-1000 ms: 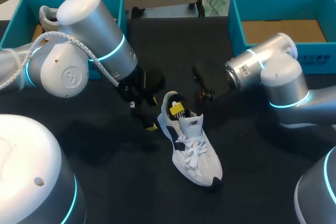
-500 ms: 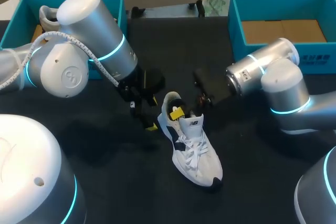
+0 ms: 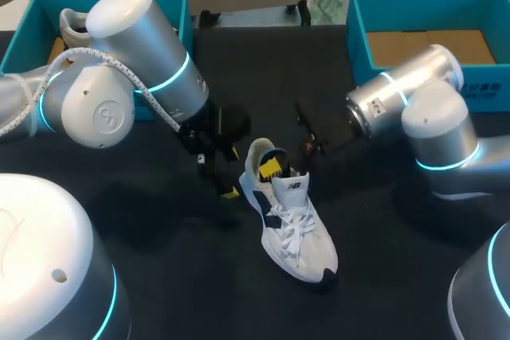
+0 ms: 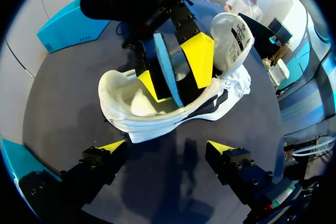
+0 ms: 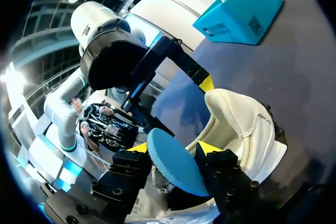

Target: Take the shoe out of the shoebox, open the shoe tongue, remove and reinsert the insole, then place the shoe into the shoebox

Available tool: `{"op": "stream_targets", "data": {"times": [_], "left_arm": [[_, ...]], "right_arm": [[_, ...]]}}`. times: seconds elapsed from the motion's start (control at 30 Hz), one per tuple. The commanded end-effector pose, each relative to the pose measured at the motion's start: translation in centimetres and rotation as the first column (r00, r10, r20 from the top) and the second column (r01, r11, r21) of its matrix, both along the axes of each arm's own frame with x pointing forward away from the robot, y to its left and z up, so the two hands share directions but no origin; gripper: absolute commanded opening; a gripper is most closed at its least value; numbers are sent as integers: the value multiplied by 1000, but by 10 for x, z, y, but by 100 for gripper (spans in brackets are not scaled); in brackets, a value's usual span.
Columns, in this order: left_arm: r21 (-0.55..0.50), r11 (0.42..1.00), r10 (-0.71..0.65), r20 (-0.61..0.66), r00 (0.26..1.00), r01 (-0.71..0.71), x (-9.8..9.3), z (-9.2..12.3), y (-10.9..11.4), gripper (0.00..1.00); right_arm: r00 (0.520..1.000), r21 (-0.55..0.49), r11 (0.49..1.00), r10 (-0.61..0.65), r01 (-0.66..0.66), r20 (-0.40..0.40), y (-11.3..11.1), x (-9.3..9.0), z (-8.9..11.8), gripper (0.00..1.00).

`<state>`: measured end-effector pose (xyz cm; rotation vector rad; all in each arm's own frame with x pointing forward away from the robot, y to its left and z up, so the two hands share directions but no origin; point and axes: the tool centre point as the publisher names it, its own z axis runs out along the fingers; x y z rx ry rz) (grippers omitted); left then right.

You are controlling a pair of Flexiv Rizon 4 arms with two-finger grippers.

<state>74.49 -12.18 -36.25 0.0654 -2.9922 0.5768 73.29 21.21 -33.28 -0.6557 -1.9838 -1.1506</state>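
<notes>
Letting go of insole (image 5: 176, 170): right end effector (image 5: 173, 148)

The right arm (image 3: 414, 109) swings back toward the counter's (image 3: 199, 284) right edge; its end effector (image 3: 272, 167) lifts slightly inside the shoe (image 3: 295, 224).

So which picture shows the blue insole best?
The right wrist view: there the blue insole shows its wide face, between the opening jaws of the right gripper. The left wrist view shows only its thin edge sticking out of the shoe. The head view hardly shows it.
</notes>
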Motion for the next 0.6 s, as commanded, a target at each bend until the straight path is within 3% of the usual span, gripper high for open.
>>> {"op": "stream_targets", "data": {"times": [0.03, 0.6], "left_arm": [[2, 1000, 0, 1, 1000, 0, 0, -1, 0, 100], [2, 1000, 0, 1, 1000, 0, 0, -1, 0, 100]], "right_arm": [[1000, -15, 1000, -5, 5, 12, -3, -1, 7, 51], [999, -79, 997, -18, 20, 34, -20, 17, 20, 59]]}}
